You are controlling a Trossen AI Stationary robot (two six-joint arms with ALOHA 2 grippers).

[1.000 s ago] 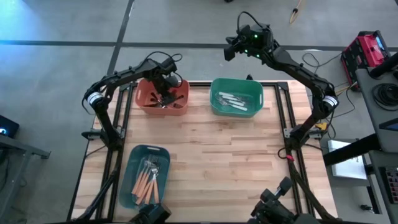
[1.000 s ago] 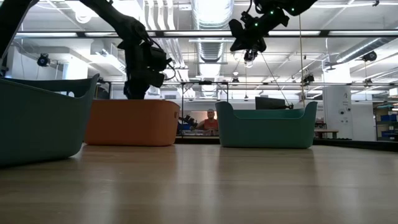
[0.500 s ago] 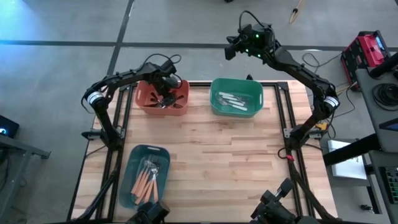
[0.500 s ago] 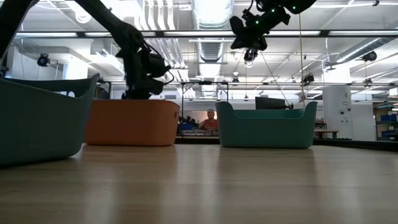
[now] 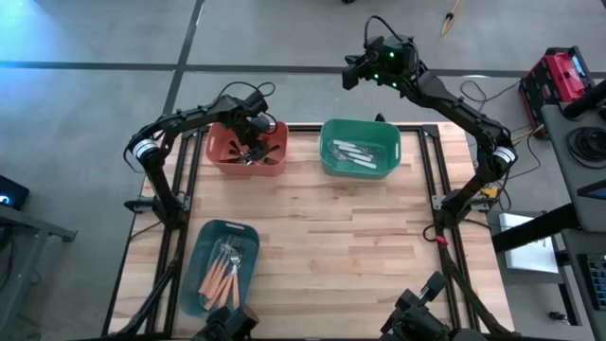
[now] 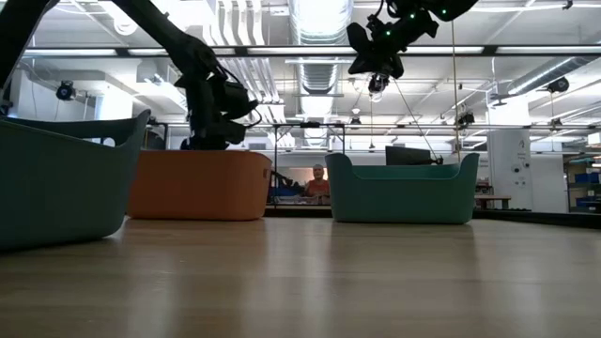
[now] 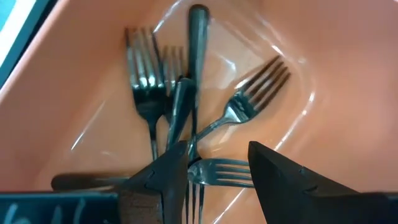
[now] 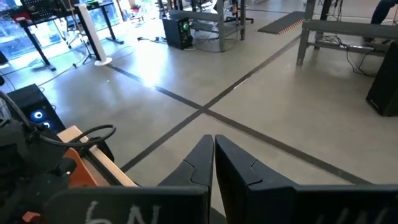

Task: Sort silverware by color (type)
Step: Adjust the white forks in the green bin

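Wooden table [image 5: 331,227], left gripper [image 7: 214,180] parted over black forks [image 7: 186,118] in far-left orange bin [image 5: 223,144], right gripper [image 8: 213,155] closed, raised beyond far edge.

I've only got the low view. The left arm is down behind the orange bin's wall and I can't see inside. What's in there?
Observer: Black forks, several of them, crossing each other on the floor of the orange bin.
Operator: Is the left gripper holding one?
Observer: No. The left gripper is open just above the pile, and nothing is pinched between its fingers.
Operator: And the right gripper, high up in my view?
Observer: The right gripper is shut and empty, beyond the table's far edge, looking out over the room's floor.
Operator: Anything in the near bin?
Observer: Orange-handled forks lie in the near teal bin.
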